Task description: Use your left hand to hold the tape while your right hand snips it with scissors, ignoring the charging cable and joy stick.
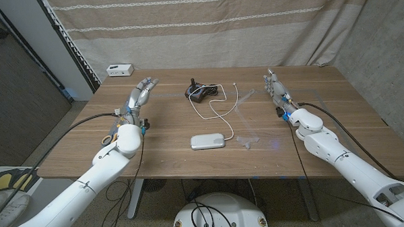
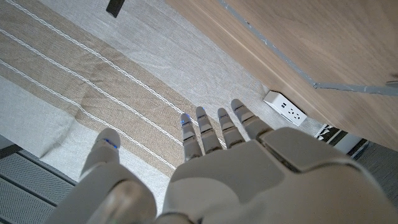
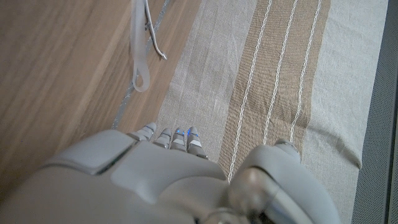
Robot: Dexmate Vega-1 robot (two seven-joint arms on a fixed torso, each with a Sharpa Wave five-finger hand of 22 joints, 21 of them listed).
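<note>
Striped curtain (image 1: 206, 26) backs table (image 1: 162, 138); no writing legible.

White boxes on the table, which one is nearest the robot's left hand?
The small white power strip at the far left corner, just beyond the left hand. The larger flat white charger block lies mid-table, cable attached.

A striped beige curtain (image 1: 206, 26) hangs behind the wooden table (image 1: 168, 121), grey floor beneath.
</note>
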